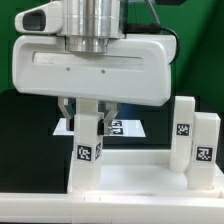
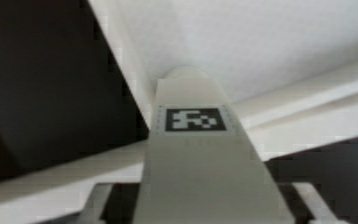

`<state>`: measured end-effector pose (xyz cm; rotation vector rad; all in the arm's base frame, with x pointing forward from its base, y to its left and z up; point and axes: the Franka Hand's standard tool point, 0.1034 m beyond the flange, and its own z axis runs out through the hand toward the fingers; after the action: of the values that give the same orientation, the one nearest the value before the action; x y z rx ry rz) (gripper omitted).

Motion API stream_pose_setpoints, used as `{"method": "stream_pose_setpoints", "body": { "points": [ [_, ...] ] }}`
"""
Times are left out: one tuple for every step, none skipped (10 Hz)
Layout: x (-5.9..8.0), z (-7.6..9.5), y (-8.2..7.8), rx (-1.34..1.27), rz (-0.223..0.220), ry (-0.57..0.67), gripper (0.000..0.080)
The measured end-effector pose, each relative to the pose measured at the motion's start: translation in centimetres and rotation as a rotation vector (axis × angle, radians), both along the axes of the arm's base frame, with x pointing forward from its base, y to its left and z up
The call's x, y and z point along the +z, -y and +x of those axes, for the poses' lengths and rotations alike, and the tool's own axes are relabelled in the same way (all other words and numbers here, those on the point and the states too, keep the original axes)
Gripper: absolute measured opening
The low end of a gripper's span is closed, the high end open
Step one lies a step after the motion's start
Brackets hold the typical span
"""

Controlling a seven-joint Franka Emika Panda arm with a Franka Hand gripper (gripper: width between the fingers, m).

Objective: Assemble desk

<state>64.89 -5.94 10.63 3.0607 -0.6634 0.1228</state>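
With its fingers around a leg (image 1: 88, 150) standing on the tabletop (image 1: 130, 178), the gripper (image 1: 89, 120) should turn the leg, not lift it.

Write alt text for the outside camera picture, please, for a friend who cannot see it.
A white robot claw reaches down around an upright white block leg bearing a black-and-white tag, one finger on each side of it. Two more tagged legs stand at the exterior view's right, all by a white rimmed tabletop on a dark table, green wall behind.
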Motion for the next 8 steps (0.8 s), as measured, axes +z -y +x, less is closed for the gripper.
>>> {"method": "stream_pose_setpoints", "body": {
  "points": [
    [0.00, 0.00, 0.01, -0.046, 0.004, 0.001, 0.0288],
    [-0.03, 0.02, 0.13, -0.158, 0.016, 0.011, 0.0288],
    [-0.06, -0.09, 0.34, -0.277, 0.039, 0.029, 0.0288],
    [-0.03, -0.17, 0.36, -0.344, 0.047, 0.032, 0.0288],
    [-0.02, -0.20, 0.51, -0.465, 0.065, 0.035, 0.0289],
    [-0.02, -0.27, 0.64, -0.551, 0.084, 0.037, 0.0290],
    [-0.02, -0.31, 0.73, -0.630, 0.097, 0.038, 0.0290],
    [-0.02, -0.33, 0.70, -0.694, 0.104, 0.036, 0.0290]
  ]
}}
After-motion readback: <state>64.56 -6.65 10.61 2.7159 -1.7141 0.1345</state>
